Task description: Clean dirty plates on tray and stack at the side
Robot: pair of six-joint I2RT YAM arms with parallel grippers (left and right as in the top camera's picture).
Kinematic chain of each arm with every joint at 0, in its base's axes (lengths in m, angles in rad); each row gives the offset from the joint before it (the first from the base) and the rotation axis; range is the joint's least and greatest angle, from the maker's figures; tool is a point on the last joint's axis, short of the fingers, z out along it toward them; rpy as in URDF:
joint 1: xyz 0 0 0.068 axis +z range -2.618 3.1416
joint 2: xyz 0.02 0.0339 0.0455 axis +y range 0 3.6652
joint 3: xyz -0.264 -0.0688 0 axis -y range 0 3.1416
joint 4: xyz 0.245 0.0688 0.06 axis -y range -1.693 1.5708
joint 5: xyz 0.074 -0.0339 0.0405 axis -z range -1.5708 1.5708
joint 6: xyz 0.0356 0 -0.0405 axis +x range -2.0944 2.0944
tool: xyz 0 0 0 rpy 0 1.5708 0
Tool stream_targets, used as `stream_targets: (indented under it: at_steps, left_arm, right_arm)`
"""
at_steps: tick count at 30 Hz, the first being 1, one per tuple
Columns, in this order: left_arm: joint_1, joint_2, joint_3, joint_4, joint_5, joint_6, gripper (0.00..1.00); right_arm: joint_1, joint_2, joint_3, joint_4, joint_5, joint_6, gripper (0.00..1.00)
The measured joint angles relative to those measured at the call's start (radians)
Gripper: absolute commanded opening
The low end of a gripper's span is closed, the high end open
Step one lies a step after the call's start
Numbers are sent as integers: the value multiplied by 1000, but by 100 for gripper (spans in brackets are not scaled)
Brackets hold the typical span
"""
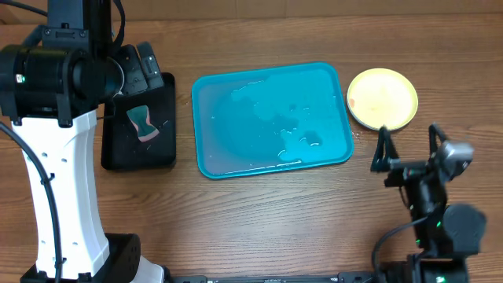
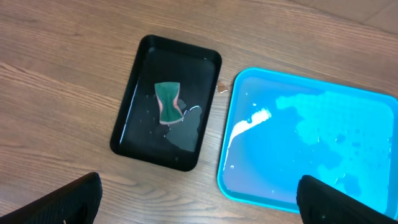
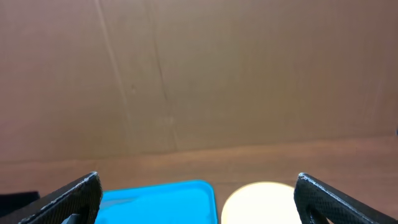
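The turquoise tray (image 1: 228, 149) lies mid-table, wet with puddles, and carries no plates. A yellow-green plate (image 1: 383, 98) rests on the wood just right of it; I cannot tell whether other plates lie beneath. My right gripper (image 1: 409, 145) stands open near the plate's front edge, holding nothing. In the right wrist view the tray's corner (image 3: 161, 202) and the plate (image 3: 261, 202) show low between the fingers of that gripper (image 3: 199, 199). My left gripper (image 1: 141, 67) hovers over the black tray's far end. In the left wrist view it (image 2: 199, 205) is open and empty, with the turquoise tray (image 2: 280, 168) below right.
A smaller black tray (image 1: 114, 149) sits left of the turquoise one, holding a green-and-pink sponge (image 1: 142, 122) and a little water. The left wrist view shows this black tray (image 2: 134, 134) and the sponge (image 2: 169, 102). The left arm's white base stands at the front left.
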Motion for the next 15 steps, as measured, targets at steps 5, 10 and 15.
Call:
stream_targets:
  at_steps: [5, 10, 15]
  left_arm:
    - [0, 0, 0, 0, 0, 0, 100]
    - [0, 0, 0, 0, 0, 0, 100]
    - [0, 0, 0, 0, 0, 0, 100]
  right_arm:
    - [0, -133, -188, 74, 7, 0, 100]
    - [0, -224, -301, 107, 6, 0, 100]
    - [0, -308, -383, 78, 6, 0, 100]
